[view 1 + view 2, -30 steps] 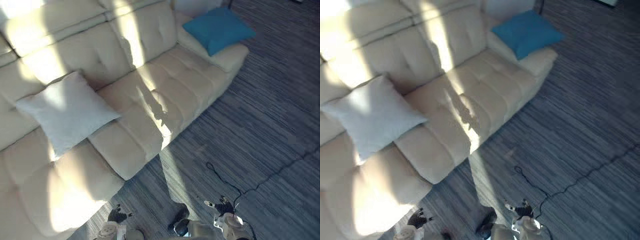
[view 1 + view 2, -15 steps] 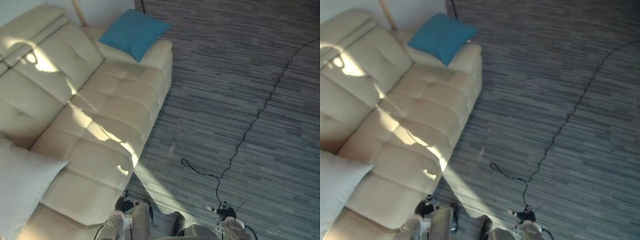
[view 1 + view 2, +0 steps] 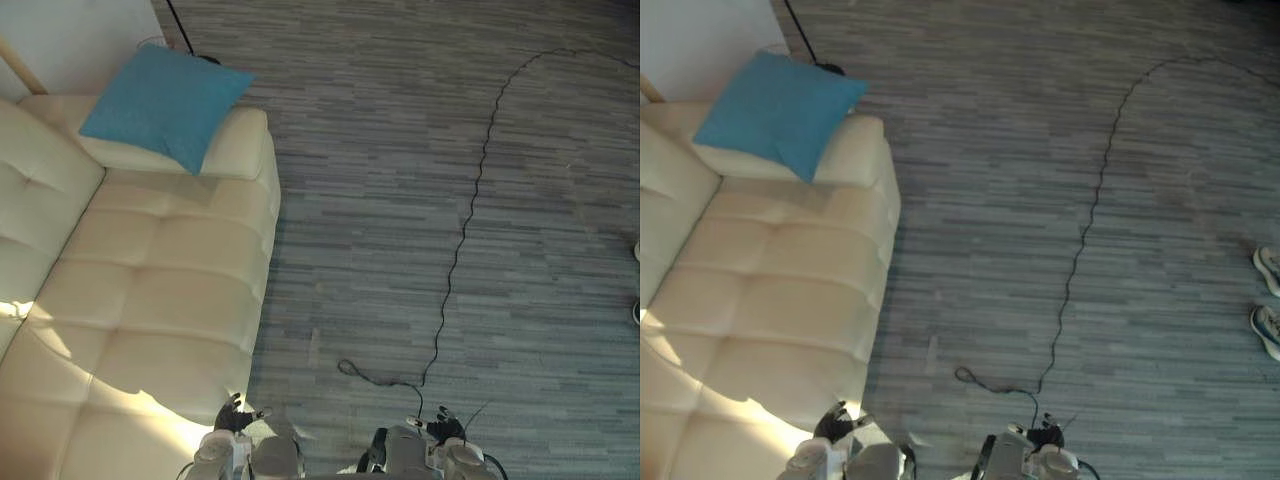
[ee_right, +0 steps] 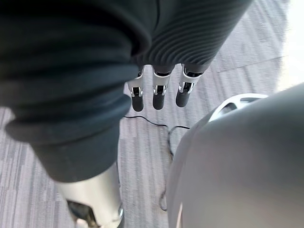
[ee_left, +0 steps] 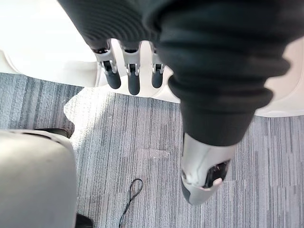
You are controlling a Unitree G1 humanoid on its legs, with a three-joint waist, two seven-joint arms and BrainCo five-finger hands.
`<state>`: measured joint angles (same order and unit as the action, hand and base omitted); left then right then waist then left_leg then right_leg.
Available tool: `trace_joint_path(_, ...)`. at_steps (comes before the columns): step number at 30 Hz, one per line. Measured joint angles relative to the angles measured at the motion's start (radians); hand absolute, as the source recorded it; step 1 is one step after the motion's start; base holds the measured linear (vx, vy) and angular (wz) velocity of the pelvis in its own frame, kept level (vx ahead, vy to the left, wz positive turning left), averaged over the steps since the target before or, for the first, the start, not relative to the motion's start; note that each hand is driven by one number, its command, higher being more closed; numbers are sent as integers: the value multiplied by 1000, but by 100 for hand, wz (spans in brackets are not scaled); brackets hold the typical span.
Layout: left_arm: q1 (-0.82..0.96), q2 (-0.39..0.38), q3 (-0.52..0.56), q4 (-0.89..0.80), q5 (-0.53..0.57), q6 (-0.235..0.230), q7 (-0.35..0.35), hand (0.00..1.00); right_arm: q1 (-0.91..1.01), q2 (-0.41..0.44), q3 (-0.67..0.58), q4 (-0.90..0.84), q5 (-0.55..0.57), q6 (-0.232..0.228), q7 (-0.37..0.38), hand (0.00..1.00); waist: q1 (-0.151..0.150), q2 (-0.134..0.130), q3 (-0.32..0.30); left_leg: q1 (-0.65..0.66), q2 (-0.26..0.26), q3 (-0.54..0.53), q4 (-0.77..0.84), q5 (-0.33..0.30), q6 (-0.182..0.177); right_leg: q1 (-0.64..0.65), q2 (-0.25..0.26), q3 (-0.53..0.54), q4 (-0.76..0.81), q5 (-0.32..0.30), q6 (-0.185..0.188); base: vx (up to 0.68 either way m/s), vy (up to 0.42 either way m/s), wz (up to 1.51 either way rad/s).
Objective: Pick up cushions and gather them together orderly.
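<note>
The camera has swung right; the blue cushion (image 3: 160,105) lies ungrasped, well beyond the empty, straight-fingered left robot hand (image 5: 127,78) and right robot hand (image 4: 159,95).

Just one blue cushion (image 3: 165,105) here: square, plump, plain teal fabric. It's lying flat on the armrest (image 3: 240,140) at the end of the cream sofa (image 3: 150,300). It's sitting diamond-wise, with one corner pointing toward the seat and the opposite corner poking out past the armrest's outer side.
</note>
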<state>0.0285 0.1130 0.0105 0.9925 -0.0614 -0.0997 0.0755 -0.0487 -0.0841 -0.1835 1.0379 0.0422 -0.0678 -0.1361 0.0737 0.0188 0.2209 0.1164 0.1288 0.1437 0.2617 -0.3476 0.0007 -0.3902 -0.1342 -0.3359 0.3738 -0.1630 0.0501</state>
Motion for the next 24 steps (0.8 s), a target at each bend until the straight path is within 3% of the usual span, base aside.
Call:
trace_joint_path(1,8,1,0,1,1,0,-1,0,6,0,0,0,0,0,0,0,-7,-19,-4,23,-8,-20,6,-10,-21,2,14,45,-76,118,-16,587,-208,27)
trace_joint_path(2,11,-25,1,11,3,-1,1,0,0,-20,-4,-2,0,-1,-1,0,-16,28,-9,39,36,-78,35,-13,-41,4,53,78,-30,178,-55,685,-254,38)
trace_joint_path(3,11,-42,-1,12,12,-3,-3,0,-5,-31,-6,-4,0,-2,0,0,-19,41,-14,5,48,-127,108,31,-100,-6,45,57,29,166,-65,678,-260,33)
trace_joint_path(4,11,-51,-1,14,17,-3,-2,0,-2,-33,-7,-3,0,-2,1,0,-21,43,-15,-13,49,-146,152,57,-107,1,42,46,47,139,-76,558,-234,48)
trace_joint_path(5,7,-60,0,15,21,-4,-5,0,6,-33,-11,-2,2,-2,1,0,-25,52,-13,-69,60,-173,287,141,-109,48,42,17,52,92,-86,449,-205,44)
trace_joint_path(6,0,-60,1,16,21,-5,-6,0,9,-34,-11,-2,2,-1,1,0,-26,55,-11,-93,65,-178,346,185,-108,72,44,5,43,79,-91,566,-237,71)
trace_joint_path(7,-8,-58,3,21,18,-3,-13,0,25,-36,-5,-2,2,1,1,0,-26,58,-6,-172,94,-177,533,310,-124,173,52,-30,-12,55,-104,559,-213,72)
trace_joint_path(8,-8,-57,5,11,18,-9,-20,0,30,-31,-4,1,5,1,0,0,-12,48,4,-252,134,-133,723,255,-92,286,73,-46,-79,41,-118,550,-195,63)
trace_joint_path(10,-13,-49,7,-10,19,-21,-22,0,25,-32,-8,3,9,2,-1,0,-9,36,11,-358,129,-76,839,172,-61,412,80,-58,-173,32,-122,511,-137,36)
trace_joint_path(12,-19,-48,10,-27,18,-23,-22,0,0,-37,-13,1,19,-1,-5,0,-7,31,14,-447,103,-25,792,115,-56,484,81,-63,-232,33,-121,457,-53,10)
trace_joint_path(13,-21,-48,10,-42,18,-24,-21,0,-19,-34,-23,1,28,-1,-12,0,-1,31,14,-499,76,16,656,91,-58,521,79,-62,-260,31,-118,425,58,-13)
trace_joint_path(15,-32,-49,6,-42,19,-21,-20,0,-22,-30,-45,-2,39,-3,-19,0,12,26,18,-515,20,54,382,124,-38,570,62,-63,-269,1,-68,460,115,-16)
trace_joint_path(16,-31,-51,1,-40,18,-20,-19,0,-20,-29,-48,-2,39,-3,-22,0,16,33,13,-510,0,55,223,206,-30,597,66,-59,-272,-25,-29,510,173,-19)
trace_joint_path(17,-33,-55,5,-40,9,-22,-21,0,-21,-20,-49,4,39,-2,-25,0,27,48,18,-495,-12,44,132,320,18,635,81,-36,-275,-64,17,506,164,-3)
trace_joint_path(18,-48,-44,2,-38,13,-21,-16,0,-20,0,-46,4,38,2,-27,0,24,4,16,-490,-36,61,130,308,16,636,49,-37,-277,-67,22,493,140,-5)
trace_joint_path(19,-50,-27,11,-41,10,-21,-18,0,-21,16,-44,4,38,1,-29,0,37,-28,12,-498,-55,62,163,242,11,632,28,-20,-266,-54,18,486,114,3)
trace_joint_path(22,-48,-28,13,-35,4,-20,-17,0,-26,10,-43,3,35,1,-26,0,40,-27,12,-473,-55,85,272,135,41,611,-22,26,-85,-69,49,498,163,-13)
trace_joint_path(24,-48,-24,10,-24,-1,-14,-17,0,-29,10,-35,3,33,-1,-16,0,37,-28,12,-392,-58,101,268,73,40,471,-92,69,299,-65,114,442,136,-23)
